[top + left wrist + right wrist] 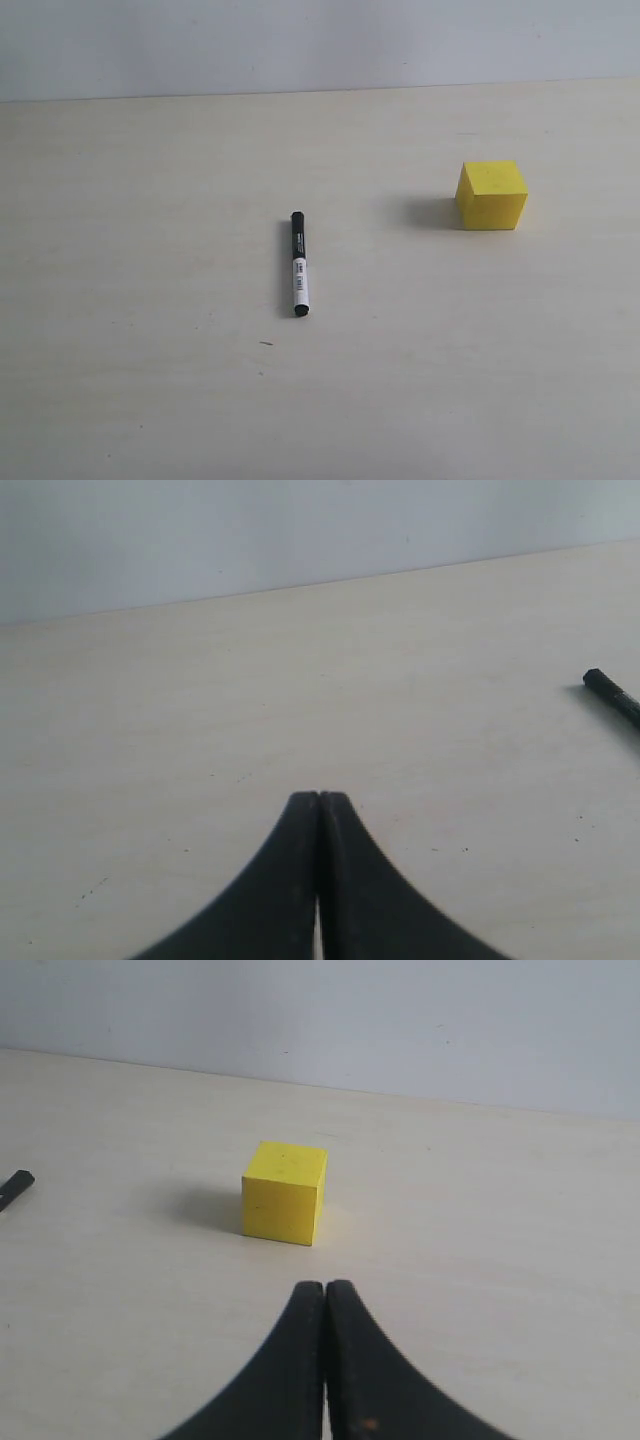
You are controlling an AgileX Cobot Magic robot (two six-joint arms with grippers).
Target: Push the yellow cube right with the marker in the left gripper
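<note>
The marker (298,264) lies flat on the pale table near the middle, black cap toward the back, white barrel toward the front. Its black tip (612,695) shows at the edge of the left wrist view, and its end (14,1189) at the edge of the right wrist view. The yellow cube (491,195) sits to the marker's right and farther back, also seen in the right wrist view (284,1193). My left gripper (319,798) is shut and empty, well apart from the marker. My right gripper (325,1287) is shut and empty, a short way in front of the cube. Neither gripper appears in the exterior view.
The pale wooden table (150,400) runs back to a plain light wall (300,40). A small dark speck (266,343) marks the table just in front of the marker.
</note>
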